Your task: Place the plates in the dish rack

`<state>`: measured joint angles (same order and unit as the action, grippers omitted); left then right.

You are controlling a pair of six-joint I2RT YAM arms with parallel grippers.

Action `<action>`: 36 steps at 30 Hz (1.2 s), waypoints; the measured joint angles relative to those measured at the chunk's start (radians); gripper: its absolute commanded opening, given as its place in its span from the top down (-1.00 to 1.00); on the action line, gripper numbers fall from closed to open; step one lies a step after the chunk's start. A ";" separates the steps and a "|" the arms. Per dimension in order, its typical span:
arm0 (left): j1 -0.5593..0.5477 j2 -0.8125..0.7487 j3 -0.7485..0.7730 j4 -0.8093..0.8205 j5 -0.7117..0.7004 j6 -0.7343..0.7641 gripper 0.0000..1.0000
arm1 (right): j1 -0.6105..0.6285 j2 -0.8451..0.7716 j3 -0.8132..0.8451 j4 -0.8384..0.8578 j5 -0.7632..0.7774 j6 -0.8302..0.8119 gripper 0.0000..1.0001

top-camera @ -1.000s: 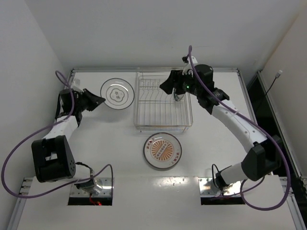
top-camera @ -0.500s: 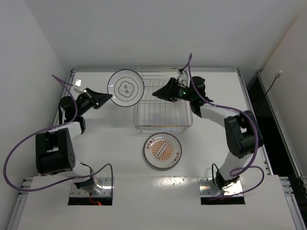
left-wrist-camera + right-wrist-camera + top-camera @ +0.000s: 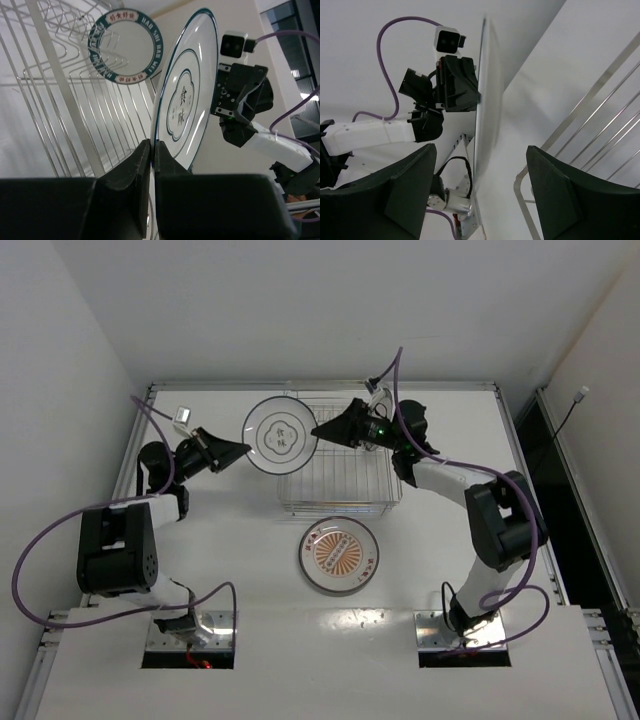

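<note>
Your left end effector [image 3: 245,447] pinches the ringed plate [image 3: 281,436] upright by the dish rack's [image 3: 340,502] far-left corner, right end effector [image 3: 320,430] spread beside it; 1 blue-rimmed plate [image 3: 102,31] looks racked, the orange plate [image 3: 338,556] lies on the table [image 3: 200,560].

A robotics lab test cell: a bare white counter [image 3: 240,570] edged with aluminium rail [image 3: 320,386]; plain white enclosure walls [image 3: 300,310] at 9, 12 and 3 o'clock; a left arm [image 3: 115,560] and a right arm [image 3: 500,520] bolted to metal base plates [image 3: 190,640] at 6 o'clock; purple cables [image 3: 18,585] looping loose; a small camera [image 3: 234,44] mounted on a wrist.
</note>
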<state>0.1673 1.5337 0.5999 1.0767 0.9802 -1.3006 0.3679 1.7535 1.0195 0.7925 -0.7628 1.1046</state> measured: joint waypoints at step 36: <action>-0.068 -0.048 0.211 -0.785 -0.196 0.468 -0.12 | 0.144 0.029 0.611 -1.305 1.541 -0.411 1.00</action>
<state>0.0994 1.4853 0.8112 0.2913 0.7837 -0.8326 0.5121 1.7821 1.6302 -0.5121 0.7780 0.6937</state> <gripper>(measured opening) 0.556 0.051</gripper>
